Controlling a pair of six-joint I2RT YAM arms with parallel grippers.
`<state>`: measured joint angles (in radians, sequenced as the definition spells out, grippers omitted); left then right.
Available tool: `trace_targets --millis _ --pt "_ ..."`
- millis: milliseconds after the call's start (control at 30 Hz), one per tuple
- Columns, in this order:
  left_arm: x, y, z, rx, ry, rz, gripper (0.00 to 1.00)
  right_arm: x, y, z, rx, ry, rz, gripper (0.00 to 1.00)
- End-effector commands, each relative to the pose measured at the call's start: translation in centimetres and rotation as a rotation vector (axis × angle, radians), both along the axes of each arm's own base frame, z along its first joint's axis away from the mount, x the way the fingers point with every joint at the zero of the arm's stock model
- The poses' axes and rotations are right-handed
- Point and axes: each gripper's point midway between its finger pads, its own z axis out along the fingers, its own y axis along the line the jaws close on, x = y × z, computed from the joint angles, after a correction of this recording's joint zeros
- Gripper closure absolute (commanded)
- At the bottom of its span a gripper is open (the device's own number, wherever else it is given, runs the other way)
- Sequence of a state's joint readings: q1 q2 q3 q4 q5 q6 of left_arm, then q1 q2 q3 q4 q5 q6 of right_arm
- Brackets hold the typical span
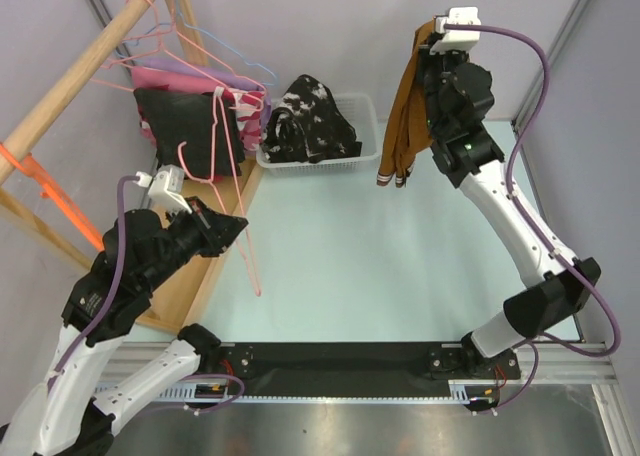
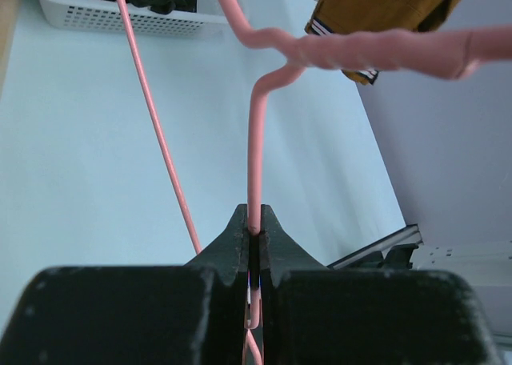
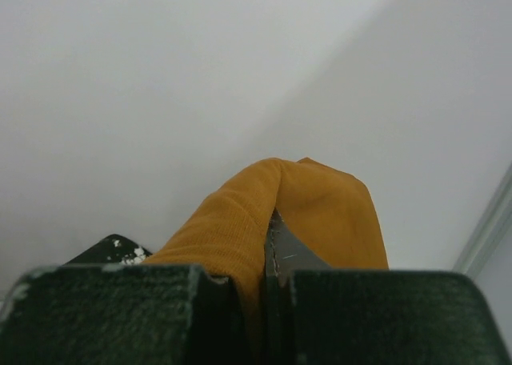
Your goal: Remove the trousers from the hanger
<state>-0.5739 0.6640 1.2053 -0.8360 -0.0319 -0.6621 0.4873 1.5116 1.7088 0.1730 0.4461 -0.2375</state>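
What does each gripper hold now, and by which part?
Left gripper: pink hanger, by the wire near its twisted neck. Right gripper: rust-brown trousers, by a fold.

Rust-brown trousers (image 1: pixel 400 111) hang limp aloft; black-and-white trousers (image 1: pixel 312 121) lie bunched in basket (image 1: pixel 320 163).

You have bright, even, diffuse light in every view, with only faint shadows on the pale surface (image 1: pixel 400 256). Close to your left wrist lens, the left gripper (image 2: pixel 254 230) is a dark soft blur, but the pink hanger wire (image 2: pixel 256 141) just ahead of it is sharp. The right gripper (image 3: pixel 268 237) reads near black; the rust-brown trousers (image 3: pixel 232 221) between its jaws look sharper and evenly lit.
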Motion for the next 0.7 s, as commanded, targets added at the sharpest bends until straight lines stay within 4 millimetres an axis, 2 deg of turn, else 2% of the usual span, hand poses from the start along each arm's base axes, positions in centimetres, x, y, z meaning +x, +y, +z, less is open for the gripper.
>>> trace_targets --millis 0,33,67,100,200,233,267,300,333,400,433,467,533,567,633,667 --pt "0.1 -0.1 4.0 -0.014 -0.157 -0.033 1.0 -0.6 0.1 7.5 0.085 -0.278 0.067 1.0" --pt "0.1 -0.2 4.3 -0.011 -0.173 -0.04 1.0 1.5 1.1 6.6 0.037 -0.272 0.062 1.0" --pt "0.1 -0.2 4.6 -0.013 -0.183 -0.047 1.0 2.4 2.0 6.4 0.01 -0.273 0.076 1.0" --pt "0.1 -0.3 4.9 -0.016 -0.197 -0.047 1.0 5.1 3.5 5.1 -0.019 -0.256 0.073 1.0" --pt "-0.2 -1.0 5.5 -0.039 -0.218 -0.094 1.0 8.9 7.5 2.5 -0.109 -0.225 0.11 1.0" --pt "-0.2 -1.1 5.6 -0.038 -0.227 -0.1 1.0 11.9 9.6 0.2 -0.138 -0.206 0.116 1.0" --pt "-0.1 -1.2 5.9 -0.041 -0.24 -0.105 1.0 12.6 11.5 -0.4 -0.172 -0.209 0.128 1.0" --pt "0.0 -1.3 6.0 -0.038 -0.241 -0.102 1.0 13.8 13.0 -2.0 -0.196 -0.18 0.14 1.0" --pt "0.2 -1.3 6.0 -0.03 -0.246 -0.104 1.0 16.0 15.2 -4.8 -0.21 -0.171 0.153 1.0" --pt "0.5 -1.4 6.2 -0.022 -0.255 -0.1 1.0 16.6 18.6 -7.8 -0.227 -0.162 0.196 1.0" --pt "0.6 -1.4 6.2 -0.016 -0.257 -0.101 1.0 17.4 20.3 -11.1 -0.248 -0.127 0.217 1.0" --pt "0.7 -1.3 6.3 -0.015 -0.261 -0.095 1.0 17.1 21.7 -12.0 -0.236 -0.14 0.24 1.0" --pt "1.1 -1.2 6.2 0.0 -0.262 -0.084 1.0 17.4 22.9 -14.8 -0.212 -0.102 0.265 1.0" --pt "1.2 -1.2 6.1 0.004 -0.257 -0.078 1.0 17.7 23.6 -17.1 -0.198 -0.058 0.287 1.0" --pt "1.4 -1.2 5.8 0.012 -0.252 -0.072 1.0 17.9 24.3 -18.7 -0.127 -0.012 0.331 0.99" --pt "1.6 -1.2 5.6 0.014 -0.247 -0.069 1.0 18.1 24.7 -20.2 -0.121 0.022 0.346 0.98"
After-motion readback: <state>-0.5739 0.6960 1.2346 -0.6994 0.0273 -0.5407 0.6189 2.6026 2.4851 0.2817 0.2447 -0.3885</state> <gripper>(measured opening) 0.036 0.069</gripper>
